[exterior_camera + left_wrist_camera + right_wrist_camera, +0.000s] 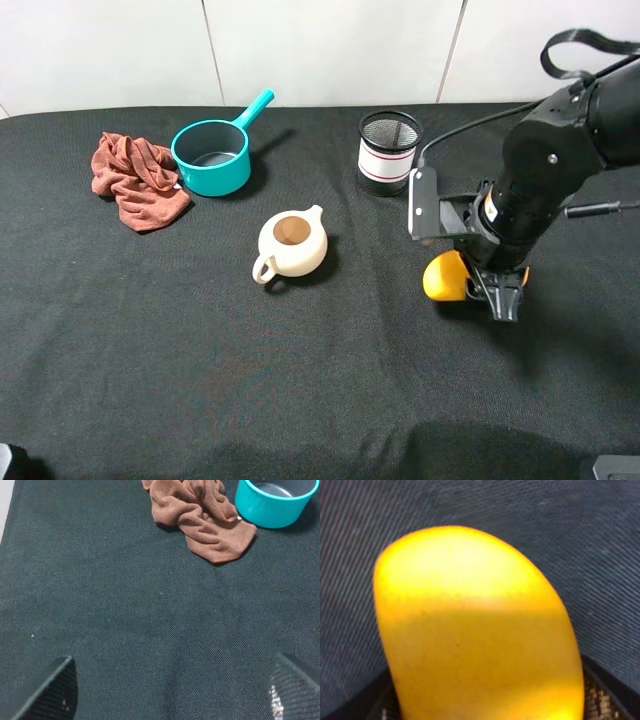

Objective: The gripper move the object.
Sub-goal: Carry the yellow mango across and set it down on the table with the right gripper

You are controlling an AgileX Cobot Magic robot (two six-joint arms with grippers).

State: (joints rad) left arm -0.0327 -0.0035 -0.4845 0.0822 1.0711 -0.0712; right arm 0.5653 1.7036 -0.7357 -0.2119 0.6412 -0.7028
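- Left gripper [170, 695]: jaws wide, holding nothing, over bare table [150, 350] near the rag [135, 180]; no part in this step.
- Rag and teal pan [212, 158] sit touching at the far left, well apart from the work.
- Teapot [292, 243]: mid-table, the nearest obstacle to the left of the mango.
- Mesh cup [388, 150]: near the far edge, behind and left of the mango.
- Mango [445, 277]: right of centre, low at the table, between the 2 fingers.
- Right gripper [497, 285]: closed on the mango. The grasp looks done; the carry and release are left. I cannot tell whether the mango is off the table.
- Room: the near half and the right side are open; moving left means passing the teapot, and moving back means passing the cup.
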